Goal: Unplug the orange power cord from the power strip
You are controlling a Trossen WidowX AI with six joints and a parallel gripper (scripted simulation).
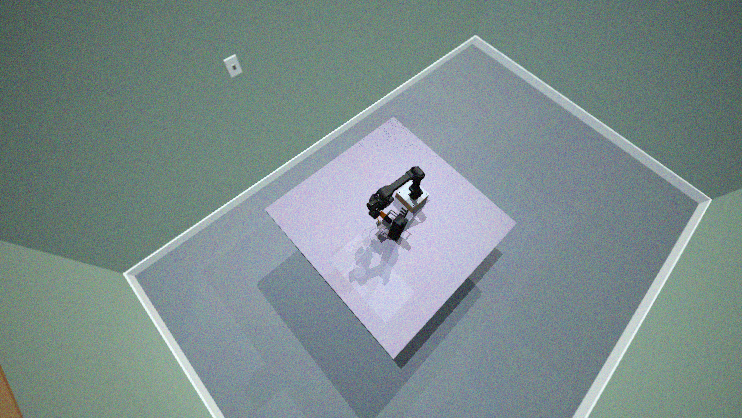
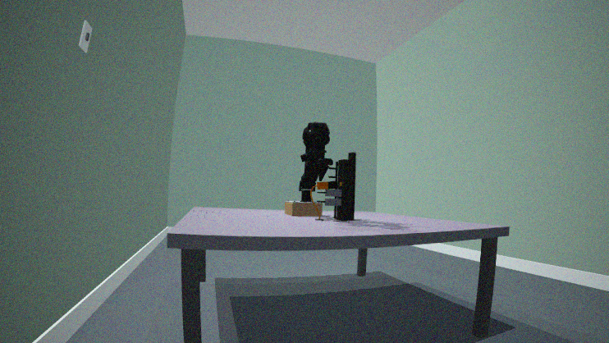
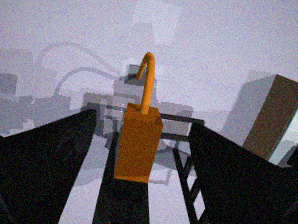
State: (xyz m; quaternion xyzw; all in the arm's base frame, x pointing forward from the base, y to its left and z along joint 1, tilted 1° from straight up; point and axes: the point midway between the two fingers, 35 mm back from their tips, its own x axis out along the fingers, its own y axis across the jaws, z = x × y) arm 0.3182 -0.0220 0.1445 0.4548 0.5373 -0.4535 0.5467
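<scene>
The orange plug (image 1: 383, 214) (image 2: 322, 185) (image 3: 138, 147) is level, with a dark part between it and the tall black upright unit (image 1: 398, 227) (image 2: 351, 187). I cannot tell which part of that unit is the power strip, nor whether the plug's prongs are in a socket. The orange cord (image 2: 312, 195) (image 3: 149, 85) bends over and hangs down to the table. My gripper (image 3: 144, 123) is open. In the wrist view its two black fingers stand wide apart on either side of the plug, with gaps between them and it. In the exterior view the finger ends show just above the plug.
Grey blocks (image 2: 333, 196) stick out from the upright unit just below the plug. Thin dark wire frames (image 3: 175, 118) are beside and beyond the plug. A wooden box (image 2: 304, 208) (image 3: 267, 120) is under the arm's base. All stand on the pale table (image 1: 441, 228) (image 2: 255, 223).
</scene>
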